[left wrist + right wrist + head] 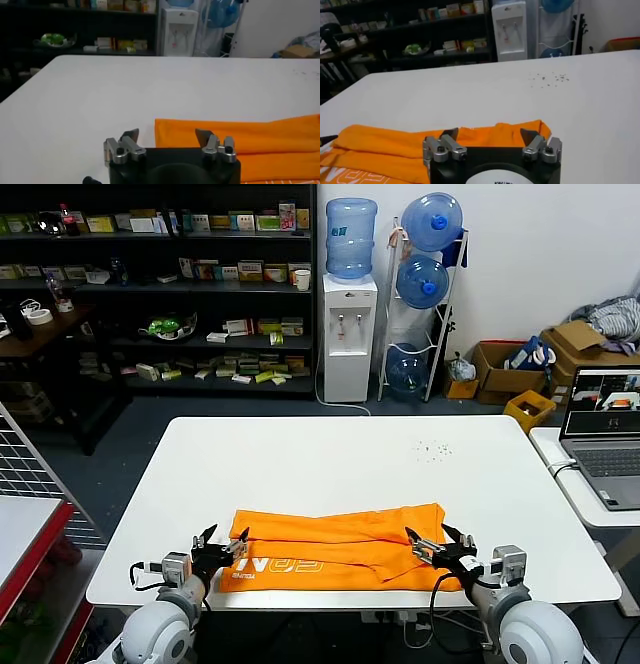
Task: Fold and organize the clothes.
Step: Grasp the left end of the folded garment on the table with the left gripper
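Note:
The clothes, one bright orange T-shirt (340,542), lie folded into a long band across the front of the white table (340,464), with white lettering (285,567) showing on the near strip. My left gripper (222,540) is open at the shirt's left end, its fingers apart and holding nothing. In the left wrist view the gripper (167,135) stands over the shirt's edge (240,142). My right gripper (440,540) is open at the shirt's right end. The right wrist view shows that gripper (489,133) just above the orange fabric (385,147), gripping nothing.
A laptop (605,434) sits on a side table at the right. Small dark specks (432,449) dot the far right of the tabletop. A water dispenser (349,334), shelves (160,294) and cardboard boxes (560,354) stand beyond the table.

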Controlling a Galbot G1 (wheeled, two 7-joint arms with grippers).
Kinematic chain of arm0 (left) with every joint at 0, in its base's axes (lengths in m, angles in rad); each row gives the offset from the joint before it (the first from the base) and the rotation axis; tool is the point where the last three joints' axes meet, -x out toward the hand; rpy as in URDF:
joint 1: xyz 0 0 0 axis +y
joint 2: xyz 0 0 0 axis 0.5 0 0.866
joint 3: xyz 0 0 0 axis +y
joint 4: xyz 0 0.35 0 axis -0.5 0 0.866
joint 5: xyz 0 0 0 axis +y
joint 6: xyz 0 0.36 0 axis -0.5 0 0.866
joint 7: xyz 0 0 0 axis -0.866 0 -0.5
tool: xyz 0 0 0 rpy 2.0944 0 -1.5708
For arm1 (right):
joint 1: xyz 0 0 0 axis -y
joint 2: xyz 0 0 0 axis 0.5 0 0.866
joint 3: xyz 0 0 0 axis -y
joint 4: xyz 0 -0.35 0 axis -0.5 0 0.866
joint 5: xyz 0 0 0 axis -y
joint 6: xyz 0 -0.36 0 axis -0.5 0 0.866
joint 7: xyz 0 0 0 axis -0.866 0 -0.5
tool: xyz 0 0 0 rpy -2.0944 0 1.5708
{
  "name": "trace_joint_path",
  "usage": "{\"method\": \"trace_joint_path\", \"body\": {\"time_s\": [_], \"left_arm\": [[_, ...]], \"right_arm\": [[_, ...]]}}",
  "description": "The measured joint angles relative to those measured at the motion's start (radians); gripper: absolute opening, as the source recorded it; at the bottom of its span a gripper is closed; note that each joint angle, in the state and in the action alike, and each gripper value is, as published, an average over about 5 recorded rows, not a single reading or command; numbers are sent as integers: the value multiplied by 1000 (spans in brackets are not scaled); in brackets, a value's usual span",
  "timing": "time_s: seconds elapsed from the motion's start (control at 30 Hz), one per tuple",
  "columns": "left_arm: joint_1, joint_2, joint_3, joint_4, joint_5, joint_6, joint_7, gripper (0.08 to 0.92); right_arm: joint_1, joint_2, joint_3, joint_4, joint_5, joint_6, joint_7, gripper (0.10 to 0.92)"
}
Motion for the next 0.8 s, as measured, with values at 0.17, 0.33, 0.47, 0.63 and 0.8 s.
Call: {"method": "trace_joint_path", "body": {"time_s": [0.17,0.33,0.47,0.63,0.8], "left_arm": [[1,-23,6,33,-4,-6,-1,822],[6,-43,6,58,-2,-20,3,791],[6,-58,7,77,3,-41,9,681],[8,-75,10,93,14,-71,16,542],[17,-86,11,96,20,-96,18,395]], "right_arm": [[-26,11,20,7,-11,5,-5,823],[-35,17,24,8,-18,5,-6,823],[-39,19,26,10,-20,5,-6,823],[-46,19,31,10,-22,4,-6,823],[-48,19,32,8,-22,4,-6,823]]}}
